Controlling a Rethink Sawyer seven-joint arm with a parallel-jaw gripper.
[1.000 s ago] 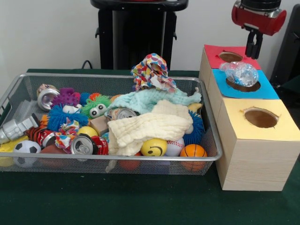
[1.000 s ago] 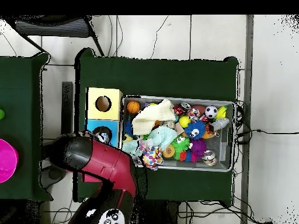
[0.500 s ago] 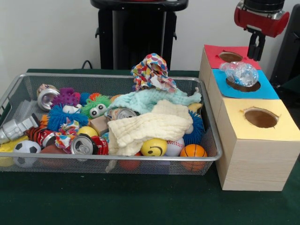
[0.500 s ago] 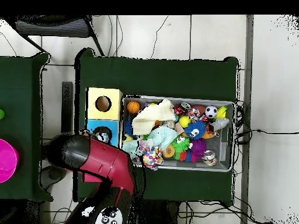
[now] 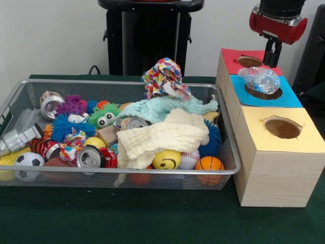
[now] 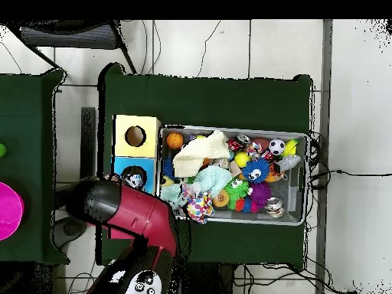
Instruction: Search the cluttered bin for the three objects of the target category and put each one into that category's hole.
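A crumpled clear plastic bottle [image 5: 260, 79] sits on the hole of the blue-topped box [image 5: 292, 96]; it also shows as the bottle [image 6: 135, 181] in the overhead view. My gripper [image 5: 272, 55] hangs above the red-topped box [image 5: 232, 58], just behind the bottle and clear of it. It is open by a narrow gap with nothing between the fingers. In the overhead view my red arm [image 6: 130, 210] covers the gripper. The wire bin [image 5: 127, 172] holds cans [image 5: 89, 156], balls [image 5: 166, 159], fuzzy toys [image 5: 104, 116] and cloths [image 5: 162, 137].
The yellow-topped box [image 5: 304, 122] with its hole [image 5: 282, 127] stands nearest the camera, to the right of the bin. A patterned cloth [image 5: 163, 76] rises above the bin's far rim. A black stand [image 5: 147, 35] is behind the bin.
The gripper has barely moved above the red box. The bottle on the blue hole and the bin's contents have not moved.
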